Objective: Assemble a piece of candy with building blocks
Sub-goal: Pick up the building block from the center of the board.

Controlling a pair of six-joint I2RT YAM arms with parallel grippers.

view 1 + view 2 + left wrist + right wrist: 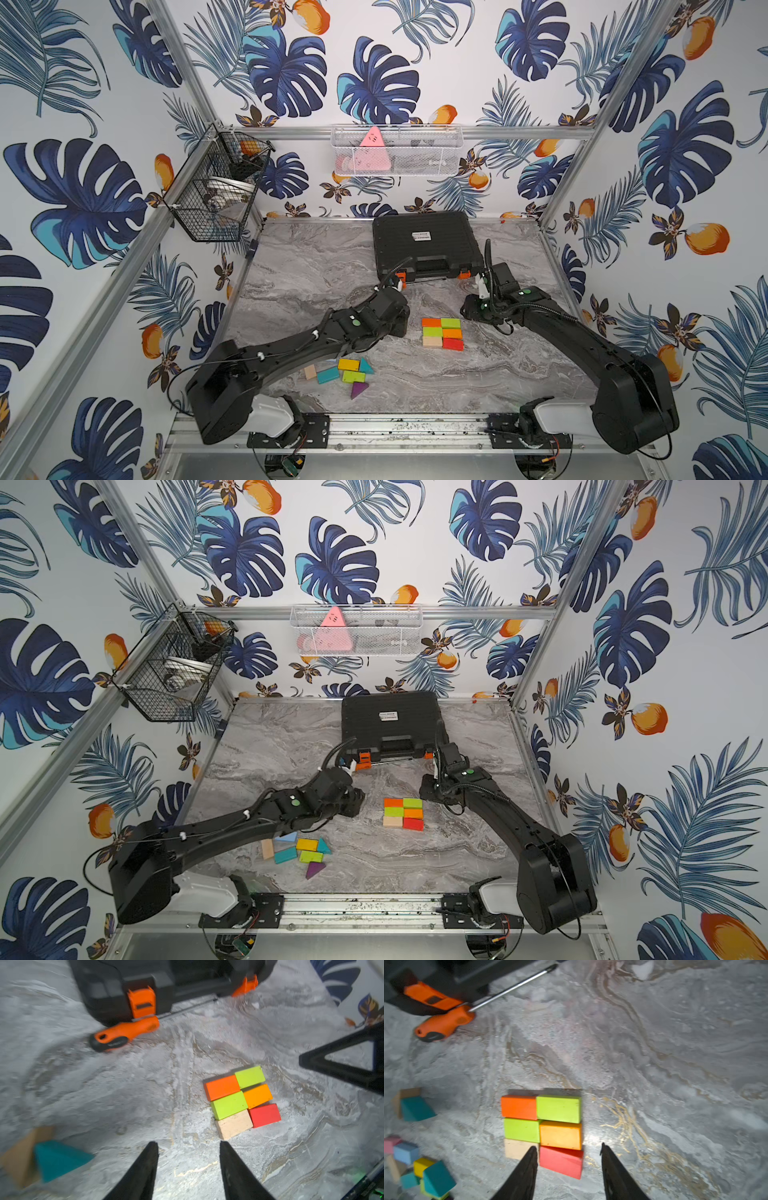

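Left fingers (145, 1167) and right fingers (527, 1167) apart, empty; bare marble (332, 266) around six-block slab (442, 333) edges.

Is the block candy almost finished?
The candy's middle looks done: six blocks sit packed in a rectangle. Nothing is in hand: the left gripper and right gripper are both open and empty. Left to do, I'd guess: triangle ends from the loose pile, like the purple triangle.
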